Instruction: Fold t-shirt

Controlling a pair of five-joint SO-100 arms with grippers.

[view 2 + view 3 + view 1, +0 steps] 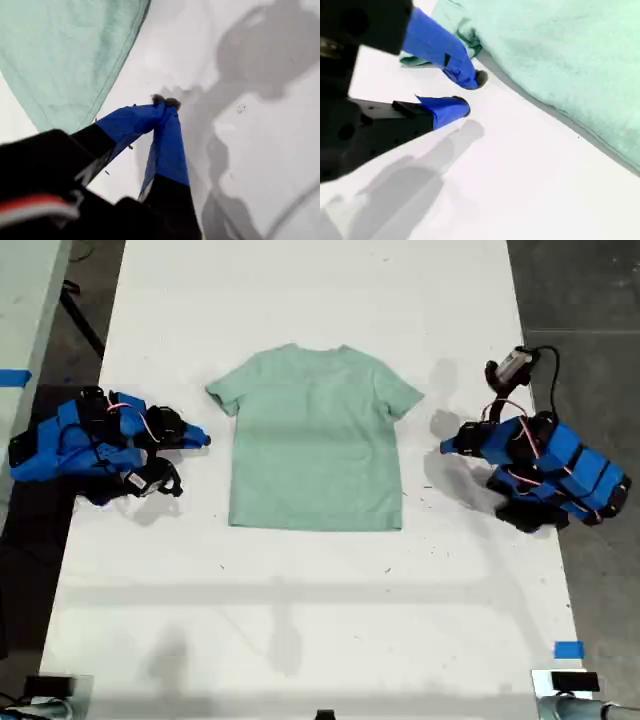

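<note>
Jaws of my first gripper (165,102) are together and empty, resting low over the white table (300,620) at the exterior view's right, just beside the t-shirt (315,440). My second gripper (471,92), at the exterior view's left, has its jaws a little apart, holding nothing, near one sleeve. The t-shirt lies flat and unfolded between both arms, neck to the far side.
</note>
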